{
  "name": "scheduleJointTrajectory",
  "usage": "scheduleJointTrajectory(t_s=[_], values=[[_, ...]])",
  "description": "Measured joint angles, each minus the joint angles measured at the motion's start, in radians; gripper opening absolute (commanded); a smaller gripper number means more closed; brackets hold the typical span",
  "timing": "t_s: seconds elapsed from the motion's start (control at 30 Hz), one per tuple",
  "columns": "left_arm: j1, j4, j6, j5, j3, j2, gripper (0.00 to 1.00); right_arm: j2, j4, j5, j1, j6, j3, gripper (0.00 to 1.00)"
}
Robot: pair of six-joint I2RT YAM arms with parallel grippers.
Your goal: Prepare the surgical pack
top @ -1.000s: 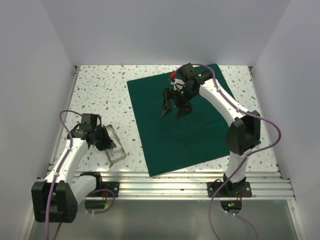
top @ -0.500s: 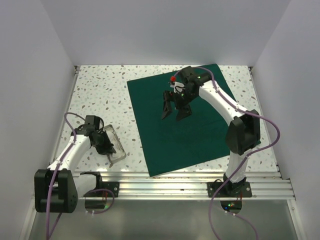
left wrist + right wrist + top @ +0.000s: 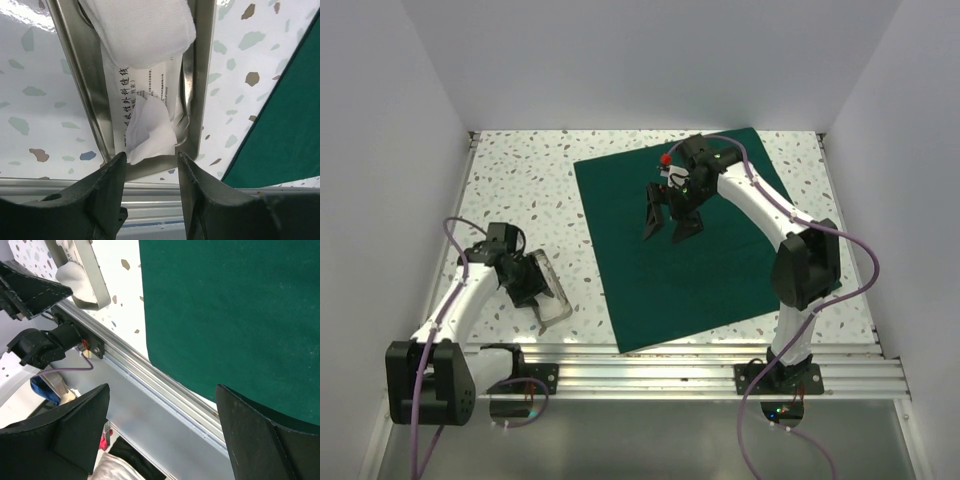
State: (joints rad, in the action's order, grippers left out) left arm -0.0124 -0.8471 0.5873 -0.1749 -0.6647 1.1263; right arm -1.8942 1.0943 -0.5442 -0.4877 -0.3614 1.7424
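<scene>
In the top view, your left gripper (image 3: 527,287) sits over the shiny steel tray (image 3: 560,310) at lower left. Its jaws have just parted from shut. The right gripper (image 3: 670,215) hangs wide and unmoved above the dark green matte cloth (image 3: 700,270), spread flat centre-right on the table (image 3: 520,180).

In the left wrist view, the fingers flank a white paper slip (image 3: 150,135) in the tray and clamp nothing.

In the right wrist view, the jaws are wide and the cloth fills the upper right.

You likely just released an item, and the cloth is still unfolded.

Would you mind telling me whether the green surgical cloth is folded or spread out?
Spread: the green cloth lies flat as one broad sheet, no folds visible.
</scene>
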Motion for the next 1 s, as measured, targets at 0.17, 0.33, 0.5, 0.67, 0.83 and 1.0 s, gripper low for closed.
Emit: scheduleJointTrajectory(t_s=[0.17, 0.33, 0.5, 0.67, 0.83, 1.0], values=[[0.0, -0.051, 0.005, 0.003, -0.046, -0.032, 0.4, 0.0, -0.003, -0.013, 0.0, 0.0, 0.0, 0.91], [0.0, -0.076, 0.008, 0.016, -0.065, -0.026, 0.17, 0.0, -0.003, -0.026, 0.0, 0.0, 0.0, 0.91], [0.0, -0.059, 0.023, 0.028, -0.064, 0.04, 0.0, 0.0, -0.004, -0.028, 0.0, 0.0, 0.0, 0.91], [0.0, -0.027, 0.022, 0.065, -0.062, 0.171, 0.0, 0.0, -0.008, -0.028, 0.0, 0.0, 0.0, 0.91], [0.0, -0.006, 0.02, 0.091, -0.063, 0.194, 0.05, 0.0, -0.011, -0.031, 0.0, -0.001, 0.0, 0.91], [0.0, -0.026, 0.009, 0.104, -0.149, 0.133, 0.44, 0.0, -0.012, -0.032, 0.0, 0.0, 0.0, 0.93]])
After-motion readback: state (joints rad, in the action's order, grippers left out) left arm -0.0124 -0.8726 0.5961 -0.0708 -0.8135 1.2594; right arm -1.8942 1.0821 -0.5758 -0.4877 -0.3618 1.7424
